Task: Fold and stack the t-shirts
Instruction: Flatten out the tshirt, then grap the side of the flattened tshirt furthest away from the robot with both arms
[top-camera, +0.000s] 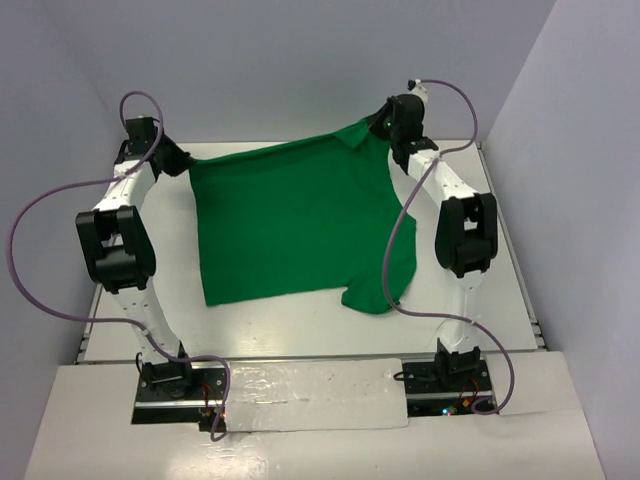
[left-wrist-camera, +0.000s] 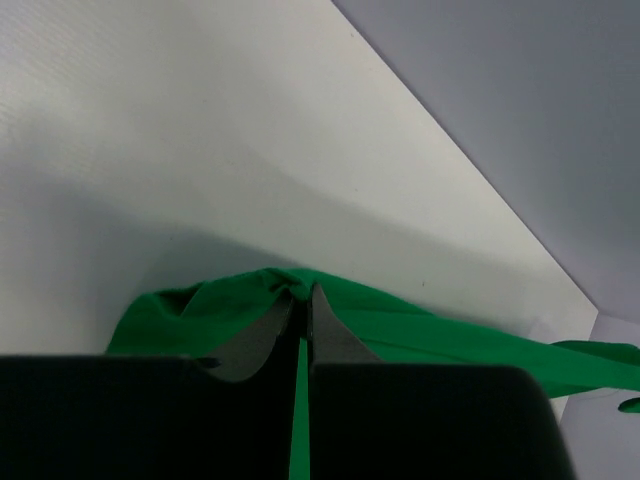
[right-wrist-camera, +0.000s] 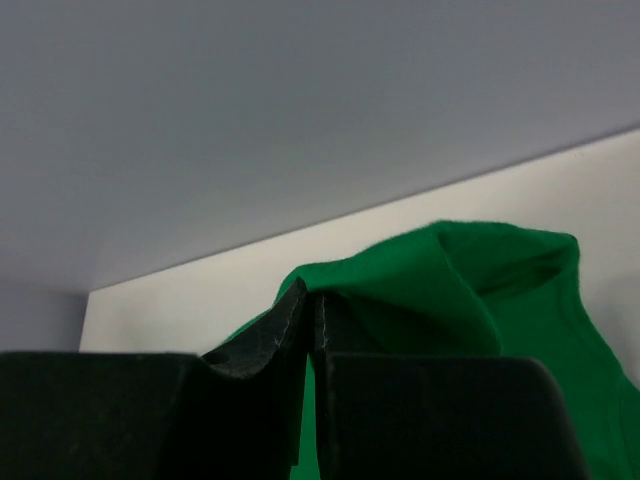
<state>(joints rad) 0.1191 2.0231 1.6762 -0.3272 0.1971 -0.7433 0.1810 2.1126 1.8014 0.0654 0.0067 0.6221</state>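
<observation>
The left hand (top-camera: 186, 160) and right hand (top-camera: 379, 126) are each clamped on an edge of the t-shirt (top-camera: 290, 220), which spans between them over the desk (top-camera: 300, 330). Moving both evenly should avoid slack.

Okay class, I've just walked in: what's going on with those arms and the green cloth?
One green t-shirt is being handled from both sides. The left end effector is shut on its far left corner and the right end effector on its far right corner, so the far edge stretches between them. The rest lies spread on the white table, not yet folded.
</observation>
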